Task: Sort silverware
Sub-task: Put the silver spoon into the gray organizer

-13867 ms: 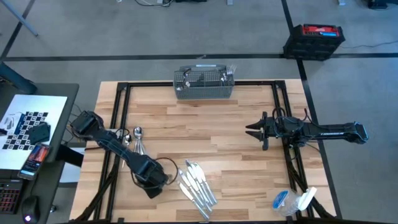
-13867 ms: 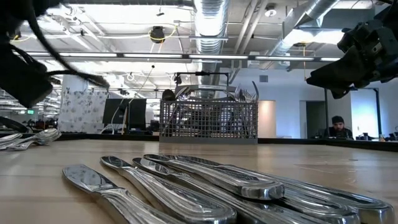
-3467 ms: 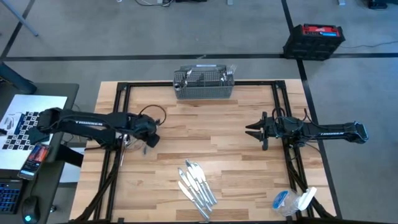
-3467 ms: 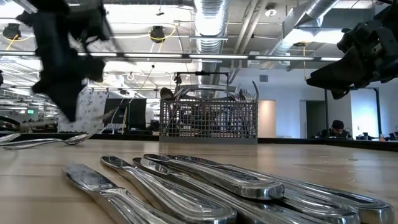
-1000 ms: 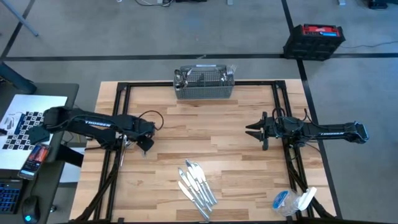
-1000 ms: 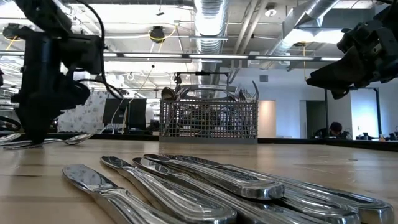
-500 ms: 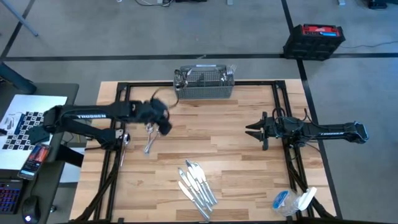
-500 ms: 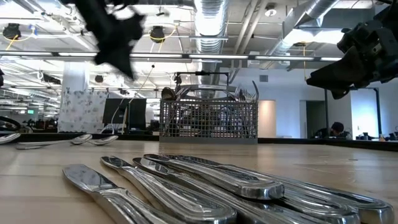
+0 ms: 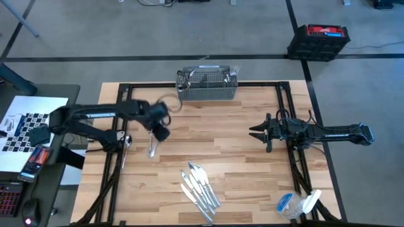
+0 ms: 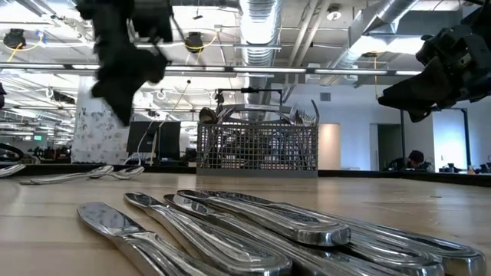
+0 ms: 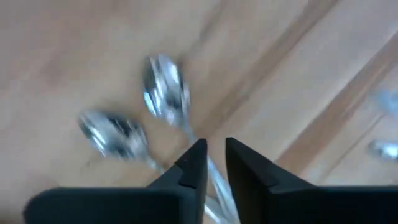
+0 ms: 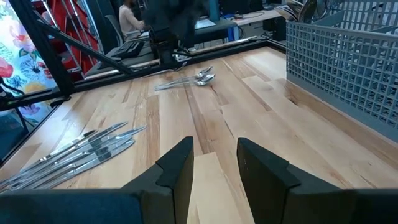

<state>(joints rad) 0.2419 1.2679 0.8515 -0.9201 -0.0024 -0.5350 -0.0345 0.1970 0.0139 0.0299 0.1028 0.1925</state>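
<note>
Fingers of the left gripper (image 11: 211,163) stand a narrow slot apart in its wrist view, with nothing seen between them; two spoons (image 11: 165,93) lie on the wood beneath, their handles running under the fingertips, though the blur hides whether metal is touched. From above, the left gripper (image 9: 161,130) hangs over the table's left-centre, between the grey wire-mesh basket (image 9: 206,92) and the spoons (image 9: 151,147) on the boards just in front of it; in the low view it hangs high above the table, clear of the wood. Fingers of the right gripper (image 12: 214,163) are spread with a clear gap and hold nothing; that gripper (image 9: 258,133) waits over the table's right side, pointing toward the middle.

A fanned group of table knives (image 9: 200,185) lies near the front edge of the wooden table (image 9: 221,132), well apart from both grippers; more silverware handles stand upright in the basket at the far edge. A clear plastic container (image 9: 297,203) sits at the front right corner.

White lettering runs along both arms' forearms, too small to read; a red-topped black case (image 9: 319,39) stands on the floor beyond the table, its label not legible.
</note>
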